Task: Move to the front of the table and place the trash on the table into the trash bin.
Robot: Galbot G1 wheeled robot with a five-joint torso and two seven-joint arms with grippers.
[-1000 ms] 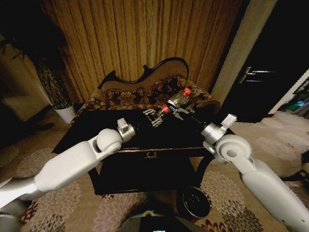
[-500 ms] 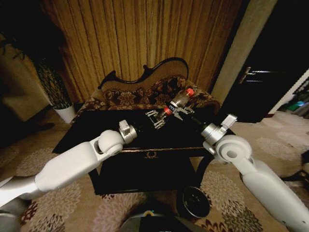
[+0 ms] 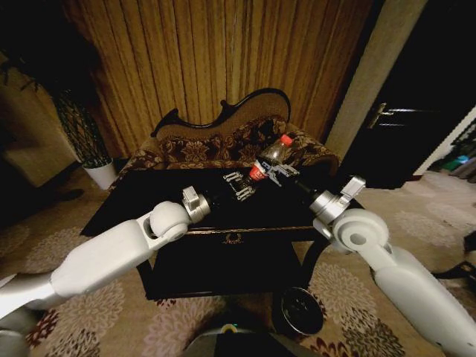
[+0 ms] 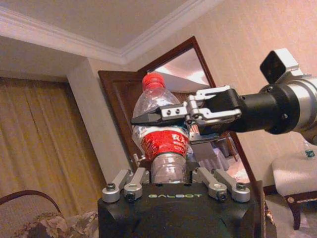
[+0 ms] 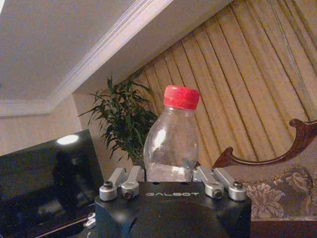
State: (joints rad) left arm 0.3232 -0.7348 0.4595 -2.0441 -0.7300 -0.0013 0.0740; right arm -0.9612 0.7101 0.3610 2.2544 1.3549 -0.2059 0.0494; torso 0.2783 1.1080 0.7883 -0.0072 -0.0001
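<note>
A clear plastic bottle [image 3: 269,156] with a red cap and red label, a piece of the trash, hangs tilted above the far side of the black table [image 3: 141,195]. My left gripper [image 3: 239,184] grips its clear lower end below the label. My right gripper [image 3: 278,172] clamps it from the side just above the label. The left wrist view has the bottle [image 4: 159,141] upright with the right gripper [image 4: 163,115] closed across it. The bottle [image 5: 173,141] rises close in the right wrist view too. The trash bin [image 3: 301,311] stands on the carpet by the table's near right leg.
A floral sofa [image 3: 223,145] with a curved dark frame stands just behind the table. A plant in a white pot [image 3: 100,175] is at the far left, before the curtains. A dark door [image 3: 401,111] is at the right. Patterned carpet surrounds the table.
The bottle has tipped slightly more upright, its cap shifting a little left. The left gripper has eased slightly down and toward me. Both arms have otherwise held their places.
</note>
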